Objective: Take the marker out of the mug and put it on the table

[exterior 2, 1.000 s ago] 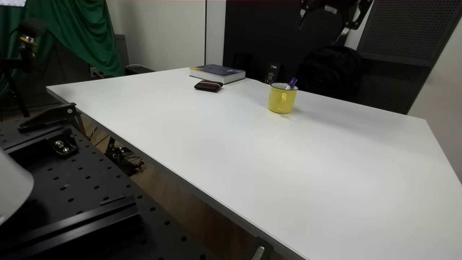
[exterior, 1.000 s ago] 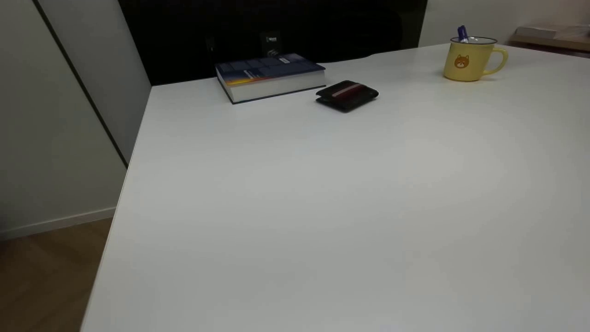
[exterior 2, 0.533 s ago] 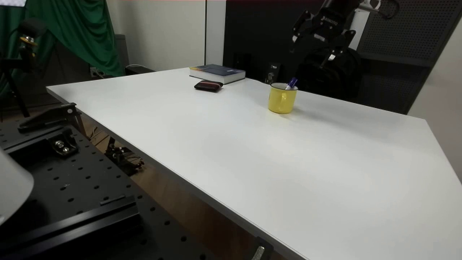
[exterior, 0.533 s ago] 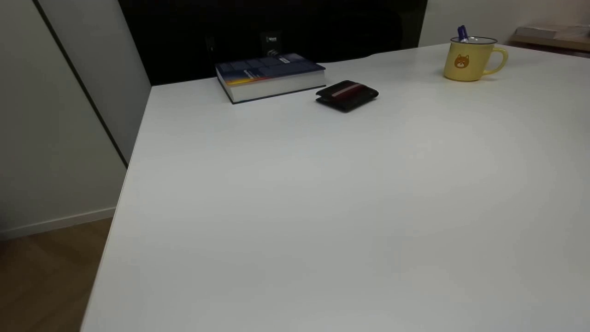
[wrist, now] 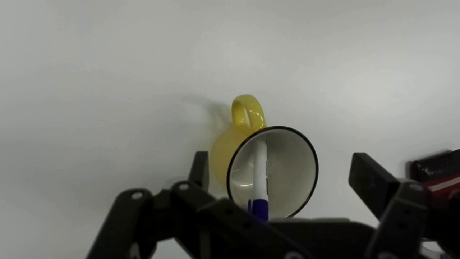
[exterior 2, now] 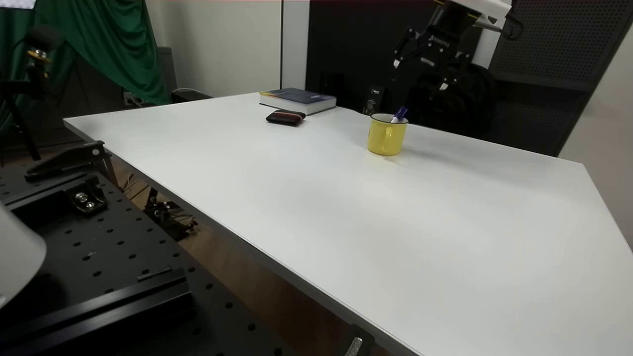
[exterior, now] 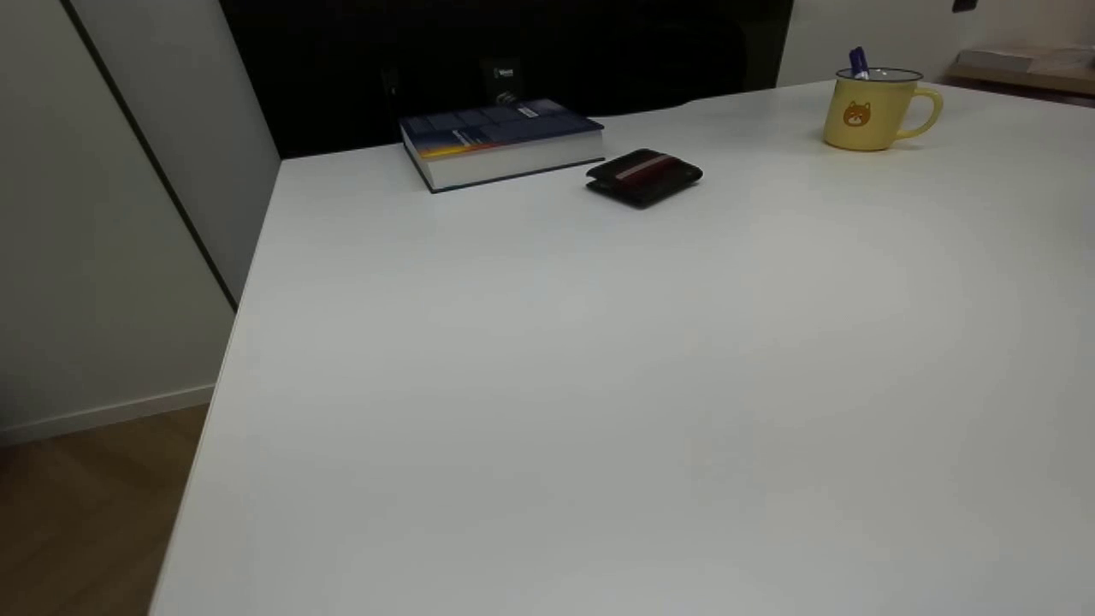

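Fingers (wrist: pixel 372 183): parted wide, a broad gap between them; in an exterior view the gripper (exterior 2: pixel 413 87) hung in mid-air.
Table (exterior 2: pixel 346 222): white and wide, its things set toward the far edge in both exterior views.
Book (exterior: pixel 505 128): thick and dark blue; it lay flat.
Mug (wrist: pixel 221 158): yellow and upright, held the marker (wrist: pixel 260 172); the wrist view looked into its pale inside, an exterior view showed an animal face (exterior: pixel 856 114).
Wallet (exterior: pixel 646 177): black with a red stripe, lay near the book; the gripper partly hid it in the wrist view.
Marker: leaned in the mug, white body inside, blue end above the rim in both exterior views.
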